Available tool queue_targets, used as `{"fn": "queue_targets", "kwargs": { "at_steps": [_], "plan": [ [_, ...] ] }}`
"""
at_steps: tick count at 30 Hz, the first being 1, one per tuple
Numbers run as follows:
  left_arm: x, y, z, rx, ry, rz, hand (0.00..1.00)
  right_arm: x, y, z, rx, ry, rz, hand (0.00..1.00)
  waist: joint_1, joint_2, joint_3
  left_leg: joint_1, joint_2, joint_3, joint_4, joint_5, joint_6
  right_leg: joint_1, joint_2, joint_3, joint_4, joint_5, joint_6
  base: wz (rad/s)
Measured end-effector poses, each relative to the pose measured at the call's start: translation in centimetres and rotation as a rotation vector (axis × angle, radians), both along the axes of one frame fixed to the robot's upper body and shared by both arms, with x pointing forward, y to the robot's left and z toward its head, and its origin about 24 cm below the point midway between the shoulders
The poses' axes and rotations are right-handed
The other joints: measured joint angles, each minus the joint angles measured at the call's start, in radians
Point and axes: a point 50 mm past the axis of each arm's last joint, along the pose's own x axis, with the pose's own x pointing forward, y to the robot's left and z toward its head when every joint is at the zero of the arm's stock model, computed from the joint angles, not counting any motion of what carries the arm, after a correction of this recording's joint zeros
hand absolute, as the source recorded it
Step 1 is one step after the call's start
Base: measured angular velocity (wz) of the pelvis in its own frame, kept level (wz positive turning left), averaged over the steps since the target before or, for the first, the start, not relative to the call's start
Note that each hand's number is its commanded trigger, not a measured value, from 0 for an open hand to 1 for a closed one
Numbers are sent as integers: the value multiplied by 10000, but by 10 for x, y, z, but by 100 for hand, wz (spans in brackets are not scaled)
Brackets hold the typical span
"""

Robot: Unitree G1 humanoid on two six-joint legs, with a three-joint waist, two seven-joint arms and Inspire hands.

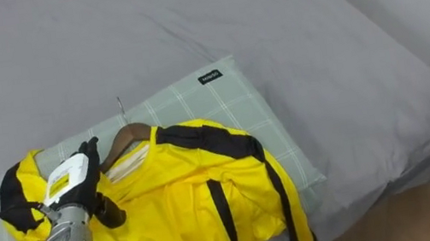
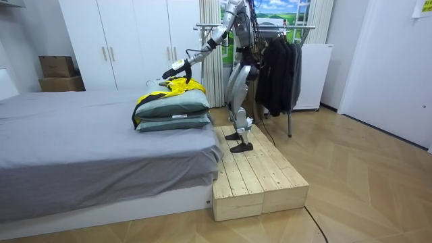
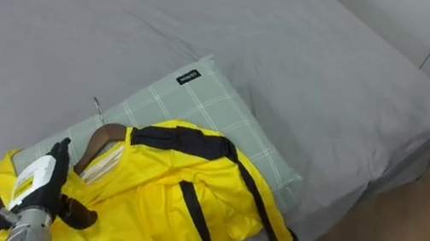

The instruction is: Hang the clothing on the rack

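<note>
- On the pillows (image 1: 219,94) atop the bed (image 1: 98,35), the yellow shirt (image 1: 185,203) lies only partly on its wooden hanger (image 1: 123,139). I judge getting it fully onto the hanger, lifting it and carrying it to the clothes rack (image 2: 304,27) is all left to do.
- My left robot hand (image 1: 69,182) rests on the shirt beside the hanger, fingers spread fairly straight, gripping nothing.
</note>
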Motion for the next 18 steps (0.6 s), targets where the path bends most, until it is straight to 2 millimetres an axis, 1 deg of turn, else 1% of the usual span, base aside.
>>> {"fn": "queue_targets", "kwargs": {
  "at_steps": [4, 7, 8, 9, 13, 18],
  "plan": [
    [7, -2, 8, -293, -105, 79, 0, 7, 1, 3, -27, -266, 117, 0, -28, 26, 16, -247, 31, 3, 125, -11, 18, -194, -12, -54, 73, -17, -3, 5],
    [11, -6, 11, -351, -189, -45, 0, 13, 2, 5, -84, -506, 117, 0, -54, 30, 21, -471, 32, 54, 315, -33, 50, -460, -54, -28, 352, -61, -24, -1],
    [12, -7, 12, -348, -220, -98, 0, 16, 3, 6, -123, -595, 178, 0, -69, 61, 40, -562, 69, 60, 387, -40, 56, -516, -28, -36, 350, -70, -24, 0],
    [13, -9, 14, -338, -260, -166, 0, 17, 4, 7, -167, -636, 252, 0, -77, 64, 38, -659, 104, 68, 459, -55, 58, -608, -14, -51, 388, -65, -32, 0],
    [13, -9, 12, -469, -172, -135, 0, 21, 5, 8, -244, -814, 278, 0, -116, 68, 39, -813, 128, 80, 603, -83, 59, -764, -9, -25, 533, -65, -44, 0],
    [12, -10, 11, -352, -102, -250, 0, 31, 9, 14, -239, -1317, 505, 0, -140, 79, 46, -1053, 154, 79, 774, -114, 72, -991, -8, -22, 671, -66, -45, 0]
  ]
}}
